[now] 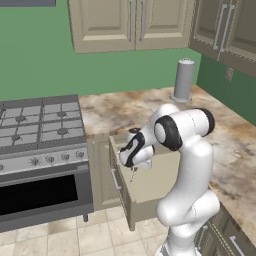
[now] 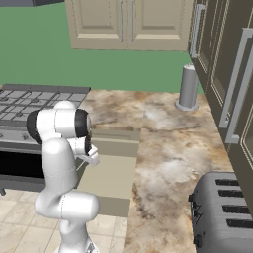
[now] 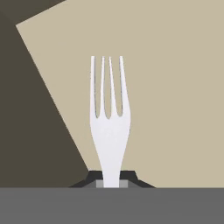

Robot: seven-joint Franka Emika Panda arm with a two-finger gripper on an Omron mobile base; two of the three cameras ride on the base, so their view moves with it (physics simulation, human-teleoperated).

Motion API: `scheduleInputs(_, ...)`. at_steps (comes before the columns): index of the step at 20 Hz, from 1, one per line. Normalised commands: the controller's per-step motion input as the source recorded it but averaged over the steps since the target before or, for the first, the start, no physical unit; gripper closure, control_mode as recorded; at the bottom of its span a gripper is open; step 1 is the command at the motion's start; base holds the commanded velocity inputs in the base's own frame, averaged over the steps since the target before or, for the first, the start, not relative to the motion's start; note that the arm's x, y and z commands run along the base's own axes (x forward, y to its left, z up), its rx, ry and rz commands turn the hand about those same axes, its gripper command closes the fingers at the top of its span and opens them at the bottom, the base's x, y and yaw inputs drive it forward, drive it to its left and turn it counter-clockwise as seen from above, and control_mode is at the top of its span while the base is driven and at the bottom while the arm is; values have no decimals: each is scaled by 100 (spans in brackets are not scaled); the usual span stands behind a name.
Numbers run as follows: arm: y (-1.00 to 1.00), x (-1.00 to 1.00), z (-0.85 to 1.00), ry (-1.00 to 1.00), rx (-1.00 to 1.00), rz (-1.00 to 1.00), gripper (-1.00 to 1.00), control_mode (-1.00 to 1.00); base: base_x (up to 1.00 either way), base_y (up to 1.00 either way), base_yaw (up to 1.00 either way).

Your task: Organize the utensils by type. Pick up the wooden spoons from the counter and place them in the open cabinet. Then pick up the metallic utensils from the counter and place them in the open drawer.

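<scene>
One fork fills the middle of the hand view, its handle pinched between the closed jaws at 6 o'clock and its four tines pointing to 12. Behind it lies the pale beige floor of the drawer, with a dark wall or shadow running along 9 o'clock.

From the left base view the gripper hangs over the open drawer, the fork a thin sliver pointing down from it. Whether the tines touch the drawer floor I cannot tell. In the right base view the arm hides most of the hand; the drawer juts out from the counter toward 9 o'clock.

My reading is that the metal-utensil step is in hand, at the drop-off. The next move calls for lowering a little if needed, then opening the jaws so the fork lands flat inside the box, clear of its walls.

Farther off, the counter shows no other utensils that I can make out. A grey canister stands at the back near 1 o'clock, the stove sits at 9, a toaster at 4 in the right view, and wall cupboards hang at 12.
</scene>
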Motion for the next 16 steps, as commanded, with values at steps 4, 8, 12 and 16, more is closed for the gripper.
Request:
scheduleInputs(4, -52, 14, 12, 4, 0, -11, 100, -100, 0, 0, 0)
scheduleInputs(8, -43, 20, 7, 4, 0, -7, 100, -100, 0, 0, 0)
scheduleInputs(12, -47, 34, -4, 5, 0, -4, 100, -100, 0, 0, 0)
scheduleInputs(16, -33, 40, -23, 1, 0, 0, 100, -100, 0, 0, 0)
